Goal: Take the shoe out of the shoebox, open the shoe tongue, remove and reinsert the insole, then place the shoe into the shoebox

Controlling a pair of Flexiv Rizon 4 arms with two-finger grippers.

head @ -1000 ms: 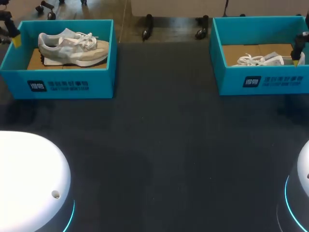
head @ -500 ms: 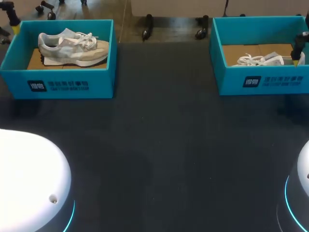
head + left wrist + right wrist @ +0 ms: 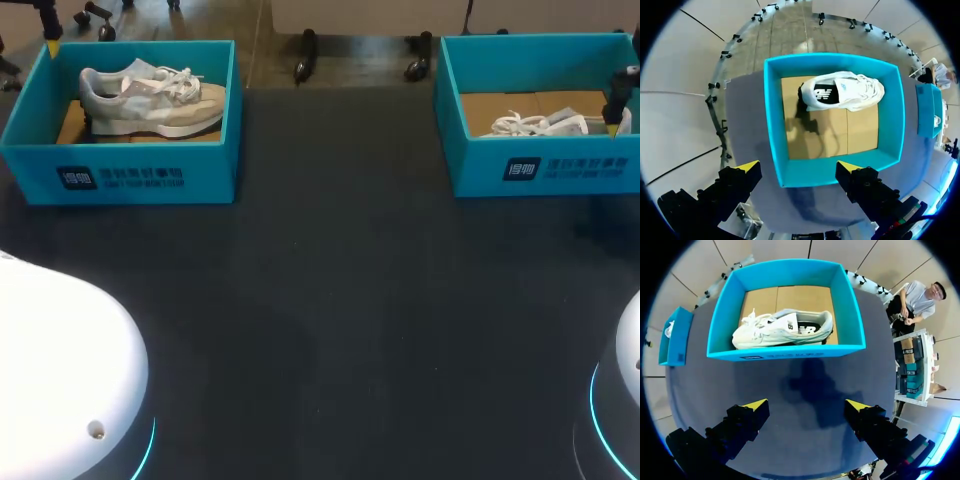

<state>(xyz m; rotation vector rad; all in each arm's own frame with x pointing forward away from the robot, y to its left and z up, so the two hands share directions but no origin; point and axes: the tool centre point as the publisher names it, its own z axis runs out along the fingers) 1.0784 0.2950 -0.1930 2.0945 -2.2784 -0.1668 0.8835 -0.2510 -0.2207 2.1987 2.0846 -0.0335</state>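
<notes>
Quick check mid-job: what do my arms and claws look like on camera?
The left arm and right arm show glossy white rounded housings ringed with a glowing cyan band. The left claw and right claw each have two black, blocky fingers ending in bright yellow wedge tips.

Your left arm's smooth white domed shell [image 3: 60,350] carries one small round grey fastener [image 3: 96,430] and a thin glowing cyan ring [image 3: 150,448] at its lower edge. The right arm's white shell [image 3: 630,345] shows the same ring. Your left gripper [image 3: 797,166] and right gripper [image 3: 806,404] both have blocky matte-black fingers [image 3: 735,187] capped with bright yellow wedge tips [image 3: 747,166].
</notes>
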